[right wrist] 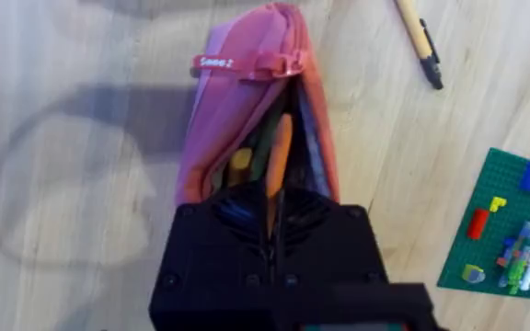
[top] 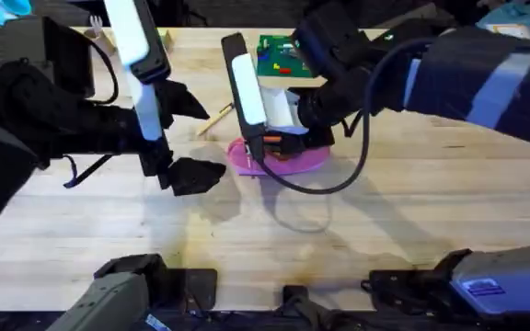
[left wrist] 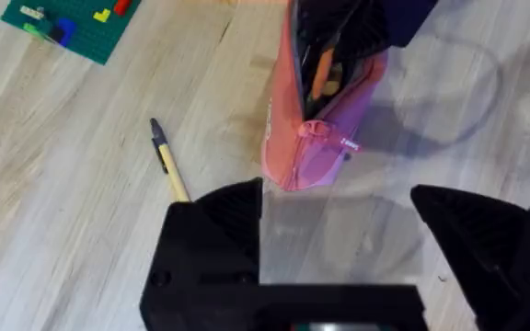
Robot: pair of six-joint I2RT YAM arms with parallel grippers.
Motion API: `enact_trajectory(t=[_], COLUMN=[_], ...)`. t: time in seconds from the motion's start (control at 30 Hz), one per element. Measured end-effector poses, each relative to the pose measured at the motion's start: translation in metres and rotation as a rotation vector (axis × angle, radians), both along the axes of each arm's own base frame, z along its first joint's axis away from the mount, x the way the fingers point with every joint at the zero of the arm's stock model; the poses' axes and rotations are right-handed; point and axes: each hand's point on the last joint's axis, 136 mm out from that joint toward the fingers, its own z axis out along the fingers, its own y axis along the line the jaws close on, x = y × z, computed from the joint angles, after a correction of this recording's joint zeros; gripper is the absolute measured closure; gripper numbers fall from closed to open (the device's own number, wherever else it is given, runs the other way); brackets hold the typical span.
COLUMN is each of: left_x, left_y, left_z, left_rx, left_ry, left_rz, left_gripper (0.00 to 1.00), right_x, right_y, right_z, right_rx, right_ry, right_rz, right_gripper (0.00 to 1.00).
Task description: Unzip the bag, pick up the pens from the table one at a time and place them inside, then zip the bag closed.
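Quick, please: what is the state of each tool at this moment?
Left tool: open, holding nothing, near the bag.
Right tool: closed on the orange pen, lowering it into the bag.

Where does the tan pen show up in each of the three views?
Overhead: the tan pen lies on the table left of the pink bag.
Left wrist: left of the bag, pen at.
Right wrist: top right.
Shared landmark: the green board.

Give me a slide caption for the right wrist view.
Right gripper lowers orange pen into open pink bag.
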Motion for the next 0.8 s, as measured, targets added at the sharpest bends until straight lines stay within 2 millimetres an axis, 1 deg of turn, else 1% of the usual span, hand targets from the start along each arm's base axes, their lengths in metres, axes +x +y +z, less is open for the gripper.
enact_trajectory(t=[0.13, 0.33, 0.43, 0.6, 0.73, 0.77, 0.8], left_x=[0.000, 0.000, 0.000, 0.000, 0.000, 0.000, 0.000], left_y=[0.000, 0.000, 0.000, 0.000, 0.000, 0.000, 0.000], left_z=[0.000, 0.000, 0.000, 0.000, 0.000, 0.000, 0.000], left_rx=[0.000, 0.000, 0.000, 0.000, 0.000, 0.000, 0.000], left_ry=[0.000, 0.000, 0.000, 0.000, 0.000, 0.000, 0.000], left_rz=[0.000, 0.000, 0.000, 0.000, 0.000, 0.000, 0.000], left_gripper=[0.007, 0.007, 0.007, 0.007, 0.007, 0.007, 0.007], right_x=[0.003, 0.001, 0.001, 0.001, 0.002, 0.001, 0.001], right_y=[0.002, 0.004, 0.005, 0.006, 0.006, 0.006, 0.006], right_z=[-0.004, -0.007, -0.011, -0.024, -0.025, -0.025, -0.025], right_rx=[0.001, -0.003, -0.009, -0.028, -0.028, -0.028, -0.028], right_ry=[-0.001, 0.004, 0.013, 0.039, 0.039, 0.040, 0.041], right_rz=[0.000, 0.007, 0.009, 0.009, 0.010, 0.010, 0.009], right_gripper=[0.969, 0.969, 0.969, 0.969, 0.969, 0.960, 0.854])
